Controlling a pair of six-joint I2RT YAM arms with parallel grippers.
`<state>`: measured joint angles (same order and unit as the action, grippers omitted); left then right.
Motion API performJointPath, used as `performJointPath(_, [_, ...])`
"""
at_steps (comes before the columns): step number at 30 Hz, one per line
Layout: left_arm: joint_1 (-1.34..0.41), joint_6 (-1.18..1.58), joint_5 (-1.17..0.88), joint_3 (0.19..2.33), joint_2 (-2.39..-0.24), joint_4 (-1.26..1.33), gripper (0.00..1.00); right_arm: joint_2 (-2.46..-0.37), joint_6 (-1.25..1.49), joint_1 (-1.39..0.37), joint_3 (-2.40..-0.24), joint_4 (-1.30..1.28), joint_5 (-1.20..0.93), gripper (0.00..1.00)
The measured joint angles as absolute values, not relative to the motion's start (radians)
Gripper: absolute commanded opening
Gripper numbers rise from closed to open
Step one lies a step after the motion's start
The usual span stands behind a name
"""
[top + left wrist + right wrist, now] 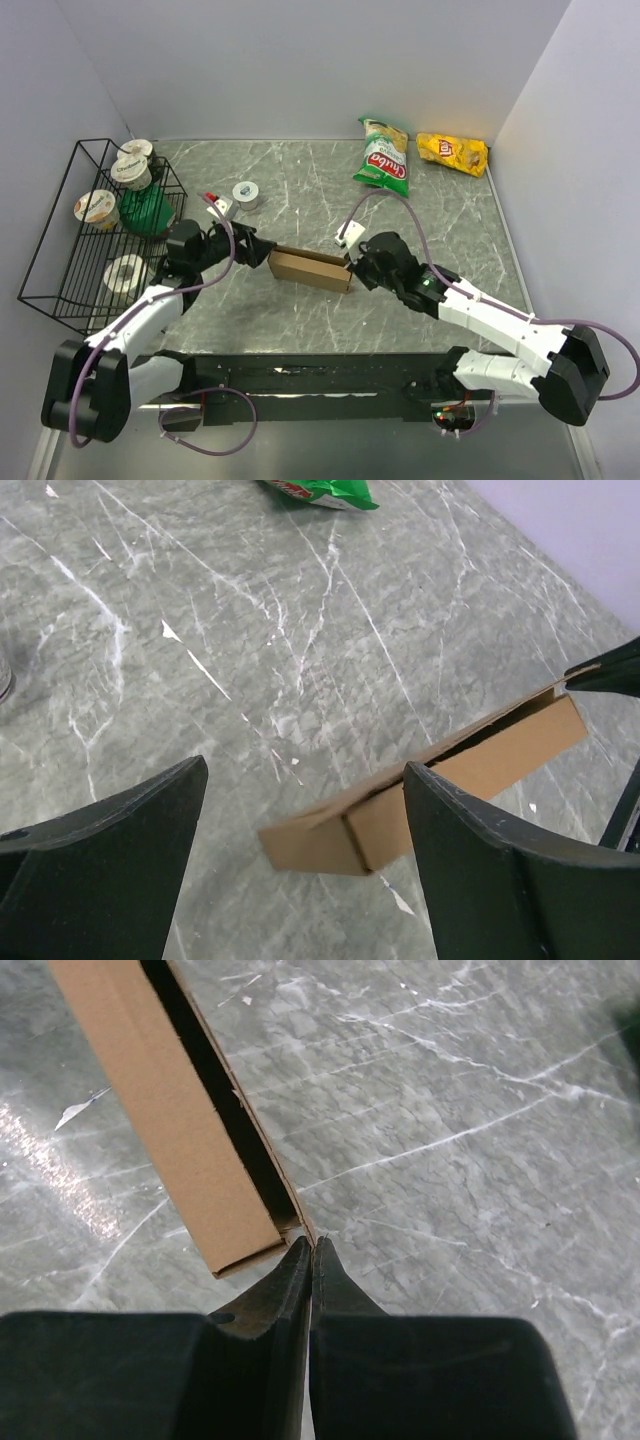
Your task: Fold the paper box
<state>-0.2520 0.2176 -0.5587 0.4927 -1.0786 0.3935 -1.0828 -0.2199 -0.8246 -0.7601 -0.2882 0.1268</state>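
Brown paper box held up over abt centre of marble table, long side L-R, top flap ajar. R gripper pinched tight on flap corner at box's right end. L gripper spread wide, just off left end, not touching. Far right corner: green chip bag, yellow Lay's bag.

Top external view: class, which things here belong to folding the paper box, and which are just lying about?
Belongs to the job:
paper box
right gripper, pinching its flap corner
left gripper, open at its other end

Just lying about:
green snack bag
yellow snack bag
small white roll
wire basket holding tubs
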Motion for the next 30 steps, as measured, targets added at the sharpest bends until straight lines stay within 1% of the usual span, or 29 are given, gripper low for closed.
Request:
performJointPath(3, [-0.218, 0.214, -0.635, 0.507, -1.11, 0.407, 0.92, -1.077, -0.249, -0.783, -0.76, -0.292, 0.049, 0.0])
performJointPath(8, [-0.211, 0.211, -0.694, 0.524, -1.109, 0.414, 0.96, -1.089, -0.313, -0.739, -0.77, -0.294, -0.035, 0.0])
performJointPath(16, [-0.205, 0.199, -0.702, 0.54, -1.105, 0.383, 0.98, -1.226, -0.41, -0.657, -0.867, -0.29, -0.118, 0.01])
performJointPath(22, [-0.196, 0.199, -0.702, 0.575, -1.137, 0.367, 0.98, -1.267, -0.468, -0.591, -0.901, -0.31, -0.177, 0.02])
performJointPath(30, [-0.173, 0.2, -0.702, 0.595, -1.166, 0.367, 0.98, -1.286, -0.527, -0.552, -0.916, -0.333, -0.186, 0.03])
